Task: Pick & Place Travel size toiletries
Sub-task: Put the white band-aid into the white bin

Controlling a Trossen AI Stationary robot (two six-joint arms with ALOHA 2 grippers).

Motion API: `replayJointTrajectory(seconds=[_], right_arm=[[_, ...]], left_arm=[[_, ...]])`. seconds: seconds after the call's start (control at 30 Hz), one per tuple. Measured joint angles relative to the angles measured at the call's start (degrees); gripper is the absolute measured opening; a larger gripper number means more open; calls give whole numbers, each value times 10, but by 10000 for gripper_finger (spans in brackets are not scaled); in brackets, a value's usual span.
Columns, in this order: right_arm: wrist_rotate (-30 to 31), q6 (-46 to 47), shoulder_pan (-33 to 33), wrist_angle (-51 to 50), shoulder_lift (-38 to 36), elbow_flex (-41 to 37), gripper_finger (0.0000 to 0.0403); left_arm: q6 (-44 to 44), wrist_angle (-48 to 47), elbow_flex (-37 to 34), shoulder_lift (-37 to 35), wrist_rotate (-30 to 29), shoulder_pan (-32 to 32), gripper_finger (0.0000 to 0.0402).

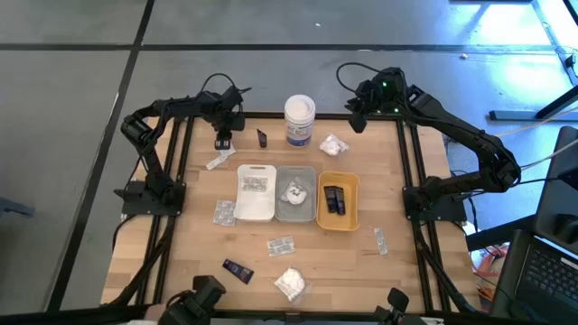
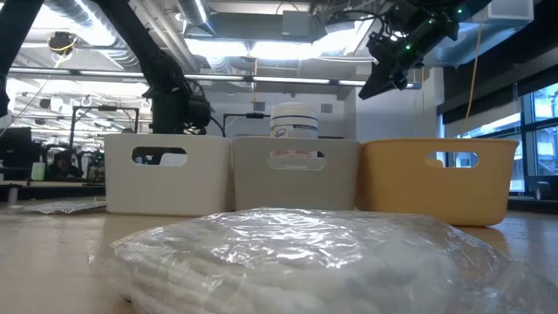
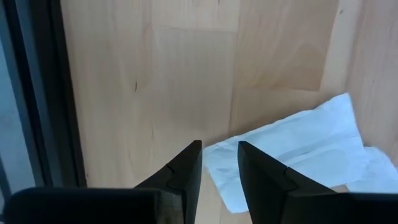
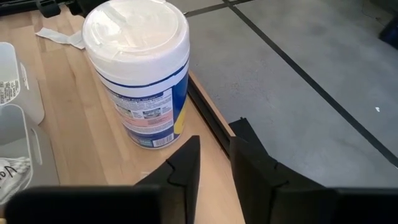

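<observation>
Toiletries lie scattered on the wooden table. Near the far left, a flat pale sachet (image 1: 217, 162) (image 3: 292, 149) lies flat. My left gripper (image 1: 223, 141) (image 3: 219, 167) hovers low at its far end, fingers close together. A black tube (image 1: 262, 137) and a white bundle (image 1: 333, 144) lie beside the tub. Nearer, sachets (image 1: 223, 213) (image 1: 281, 245) (image 1: 380, 239), a black tube (image 1: 238, 269) and a wrapped white bundle (image 1: 291, 283) (image 2: 288, 253) rest flat. My right gripper (image 1: 357, 122) (image 4: 214, 158) (image 2: 384, 74) hangs raised over the far edge, partly open, right of the tub.
Three trays stand side by side mid-table: white (image 1: 256, 171) with sachets, grey (image 1: 296, 171) with a white bundle, orange (image 1: 338, 178) with black tubes. The tall white tub with a blue label (image 1: 300, 120) (image 4: 140, 74) stands at the far edge. A dark frame (image 1: 271, 115) rims the table.
</observation>
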Motion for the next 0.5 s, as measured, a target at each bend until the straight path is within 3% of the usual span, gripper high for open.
replayJointTrajectory(seconds=[0.5], right_arm=[[-24, 2, 0, -7, 0, 0, 109]], left_arm=[[-1, 6, 3, 32, -1, 2, 100]])
